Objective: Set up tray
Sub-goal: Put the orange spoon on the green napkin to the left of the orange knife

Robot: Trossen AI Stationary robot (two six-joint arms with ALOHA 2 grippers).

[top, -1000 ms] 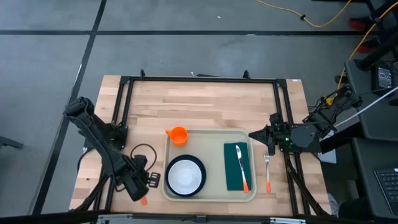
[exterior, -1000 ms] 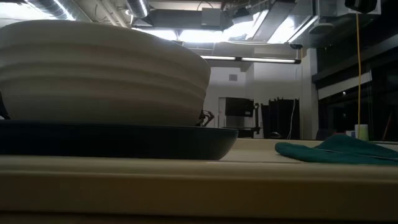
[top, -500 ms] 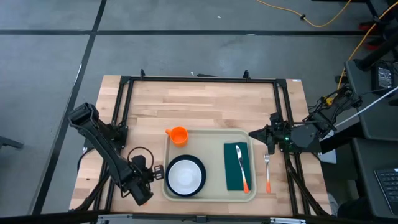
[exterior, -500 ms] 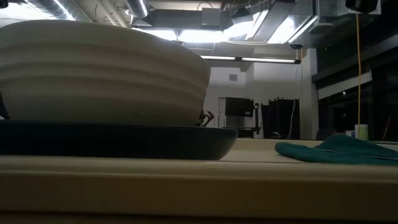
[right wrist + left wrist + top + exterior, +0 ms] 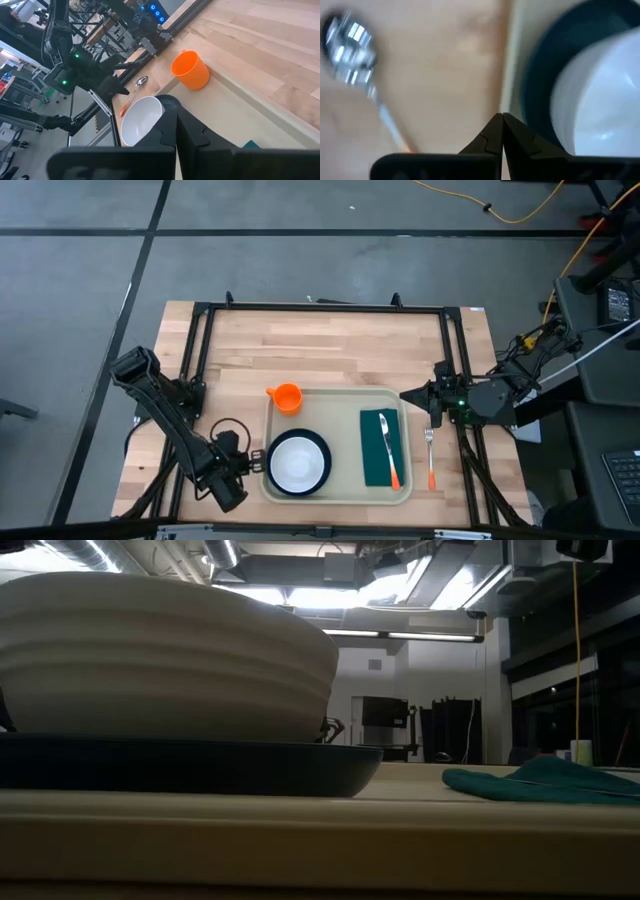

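The beige tray lies mid-table. On its left part sits a dark teal plate with a white bowl in it; the low view shows the bowl close up. A teal napkin with an orange-handled utensil lies on the tray's right part. An orange cup stands at the tray's far left corner. My left gripper is shut beside the tray's left rim, with a spoon on the wood next to it. My right gripper waits shut at the tray's far right corner.
An orange-handled fork lies on the table to the right of the tray. A black frame runs around the table. A black cable loops near the left arm. Bare wood stretches beyond the tray's far side.
My left arm has shifted a little toward the table's right, bringing its gripper closer to the tray's left rim. Its wrist now covers the orange handle end seen at the near edge a second ago. The right arm and the things on the tray have kept still.
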